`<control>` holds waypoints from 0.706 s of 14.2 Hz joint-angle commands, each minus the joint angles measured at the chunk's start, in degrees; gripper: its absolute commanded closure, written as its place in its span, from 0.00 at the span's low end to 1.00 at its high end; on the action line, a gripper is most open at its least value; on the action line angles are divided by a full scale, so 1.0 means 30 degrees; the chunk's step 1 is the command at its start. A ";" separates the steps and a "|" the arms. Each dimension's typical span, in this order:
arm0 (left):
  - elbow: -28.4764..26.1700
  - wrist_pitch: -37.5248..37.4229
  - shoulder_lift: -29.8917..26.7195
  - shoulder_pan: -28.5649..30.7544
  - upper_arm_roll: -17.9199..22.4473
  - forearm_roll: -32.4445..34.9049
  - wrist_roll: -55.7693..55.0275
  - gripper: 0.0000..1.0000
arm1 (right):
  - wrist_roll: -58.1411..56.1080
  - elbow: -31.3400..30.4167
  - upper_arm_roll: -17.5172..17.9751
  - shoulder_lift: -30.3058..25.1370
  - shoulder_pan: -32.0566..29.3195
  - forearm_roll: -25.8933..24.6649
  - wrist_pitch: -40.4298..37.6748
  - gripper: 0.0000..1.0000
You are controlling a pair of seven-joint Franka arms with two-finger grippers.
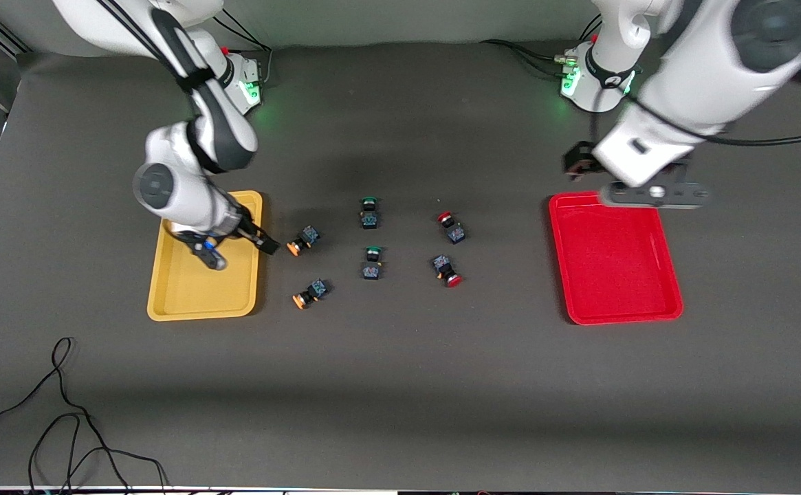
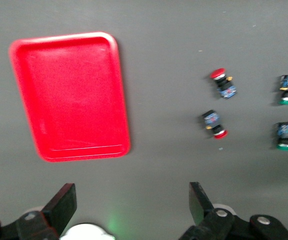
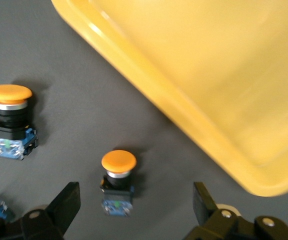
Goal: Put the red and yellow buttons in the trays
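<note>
Buttons lie loose on the dark tabletop (image 1: 400,385), all between the yellow tray (image 1: 187,302) and the red tray (image 1: 613,275), and both trays hold nothing. Taking the yellow tray as the landmark: 2 orange-yellow buttons sit just beside its rim that faces the red tray, one (image 1: 303,240) farther from the front camera and the other (image 1: 311,293) nearer to it. Next out from the yellow tray come 2 green-capped switches, one (image 1: 369,212) farther from the camera and one (image 1: 372,263) nearer. The 2 red buttons lie farther still from the yellow tray, one (image 1: 451,227) farther from the camera and one (image 1: 446,270) nearer. The red tray rests well apart from the yellow tray, at the left arm's end of the tabletop. The right pincer (image 1: 238,246) hangs low over the yellow tray's rim beside the orange-yellow buttons, its fingers (image 3: 66,205) spread wide and gripping nothing; its wrist view shows both orange-yellow buttons standing apart from the fingers. The left pincer (image 1: 653,194) hovers over the red tray's edge toward the robots' bases, its fingers (image 2: 64,205) also spread apart and holding nothing.
</note>
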 commanded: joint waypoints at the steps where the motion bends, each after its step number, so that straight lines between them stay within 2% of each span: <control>1: -0.1740 0.2068 0.0244 -0.1722 0.0184 -0.0238 -0.3320 0.00 | 0.1449 0.0312 0.0604 0.1824 0.0556 0.0428 0.1646 0.00; 3: -0.2620 0.3911 0.1150 -0.2896 0.0155 -0.0238 -0.5432 0.00 | 0.2914 0.0224 0.0724 0.2590 0.1375 0.0399 0.3140 0.00; 5: -0.2887 0.5582 0.2641 -0.4009 0.0155 -0.0238 -0.6988 0.00 | 0.3036 0.0195 0.0753 0.2650 0.1437 0.0399 0.3292 0.00; 9: -0.3236 0.9186 0.5544 -0.4832 0.0155 -0.0208 -0.8400 0.00 | 0.3036 -0.0478 0.0841 0.3206 0.1466 0.0399 0.5047 0.00; 10: -0.3674 1.0180 0.5984 -0.5037 0.0184 -0.0179 -0.8401 0.00 | 0.3036 -0.0479 0.0841 0.3207 0.1437 0.0399 0.5050 0.09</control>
